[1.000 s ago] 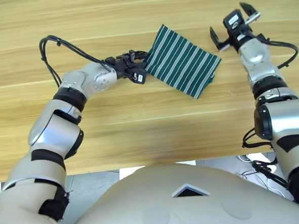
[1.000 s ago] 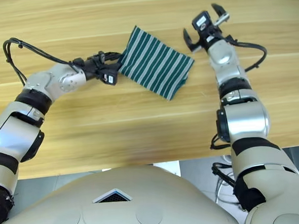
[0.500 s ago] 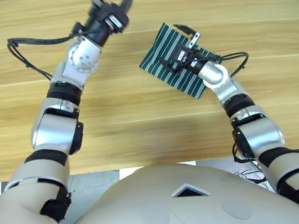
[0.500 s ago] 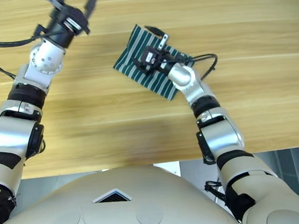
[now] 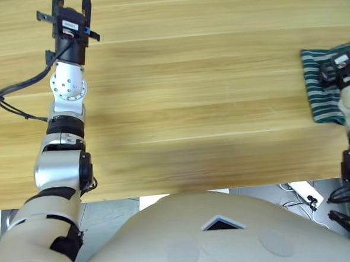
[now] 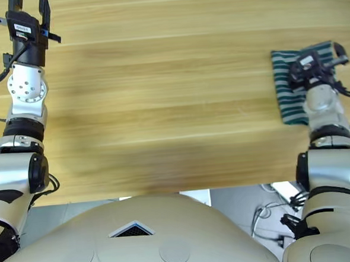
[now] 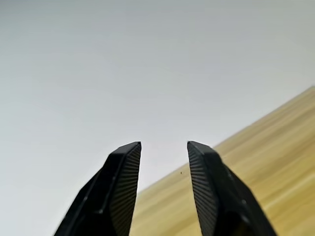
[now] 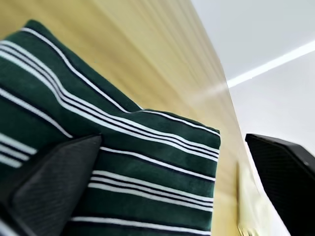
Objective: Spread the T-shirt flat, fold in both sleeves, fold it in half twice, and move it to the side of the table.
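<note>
The folded T-shirt point(image 6: 287, 94), dark green with thin white stripes, lies at the far right of the wooden table point(image 5: 191, 106). My right gripper point(image 6: 314, 63) rests on top of it, open. In the right wrist view one finger point(image 8: 49, 191) lies flat on the striped cloth point(image 8: 147, 147) and the other finger point(image 8: 288, 172) stands well apart past its edge. My left gripper point(image 5: 69, 10) is at the far left back of the table, open, and its two fingertips point(image 7: 127, 167) hold nothing between them.
A black cable point(image 5: 19, 108) loops from my left forearm over the table's left part. The table's front edge point(image 5: 196, 192) runs just ahead of my torso. In the right wrist view the table's edge point(image 8: 216, 86) passes close behind the shirt.
The folded shirt has gone from the table's middle to its far right, with my right gripper on it. My left arm left the shirt and swung out to the far left back.
</note>
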`<action>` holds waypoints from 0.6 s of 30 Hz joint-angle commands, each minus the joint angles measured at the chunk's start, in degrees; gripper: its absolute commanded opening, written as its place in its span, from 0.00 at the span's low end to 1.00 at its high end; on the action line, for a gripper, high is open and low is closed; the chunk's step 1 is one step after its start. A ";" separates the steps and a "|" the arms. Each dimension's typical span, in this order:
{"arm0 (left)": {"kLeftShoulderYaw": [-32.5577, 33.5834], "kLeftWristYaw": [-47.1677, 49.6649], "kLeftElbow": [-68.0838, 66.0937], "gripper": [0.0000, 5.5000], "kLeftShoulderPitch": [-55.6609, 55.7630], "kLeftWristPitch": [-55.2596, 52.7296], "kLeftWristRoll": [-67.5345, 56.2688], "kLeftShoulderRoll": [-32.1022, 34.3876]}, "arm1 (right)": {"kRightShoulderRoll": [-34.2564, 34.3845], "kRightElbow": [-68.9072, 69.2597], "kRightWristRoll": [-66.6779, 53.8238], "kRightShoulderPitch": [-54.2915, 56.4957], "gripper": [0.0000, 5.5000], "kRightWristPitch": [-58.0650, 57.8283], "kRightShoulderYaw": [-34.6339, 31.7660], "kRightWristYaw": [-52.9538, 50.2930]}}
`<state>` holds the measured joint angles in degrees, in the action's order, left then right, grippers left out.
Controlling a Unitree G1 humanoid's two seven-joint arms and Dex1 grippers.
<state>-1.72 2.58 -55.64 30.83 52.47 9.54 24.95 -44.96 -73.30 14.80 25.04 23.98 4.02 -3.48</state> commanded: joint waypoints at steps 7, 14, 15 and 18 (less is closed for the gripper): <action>1.77 -0.37 -8.93 0.32 -0.20 -0.38 -0.40 -0.21 | -0.06 10.54 -11.10 0.92 0.97 17.33 -10.96 2.66; 6.86 -10.48 -11.59 0.32 3.52 -2.30 -9.74 -5.05 | 9.88 47.86 -33.65 -3.68 0.97 18.89 -11.61 18.25; 8.10 -13.29 -12.23 0.32 4.46 -3.51 -11.94 -6.27 | 12.22 49.63 -33.29 -3.07 0.97 17.61 -9.63 19.61; 12.10 -19.81 -16.19 0.32 6.42 -10.12 -17.15 -10.52 | 25.51 37.80 -34.05 3.56 0.97 13.96 -4.42 27.18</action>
<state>8.34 -14.52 -69.39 36.13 46.23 -5.38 16.49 -25.95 -28.53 -17.89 24.93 40.65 -2.01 19.00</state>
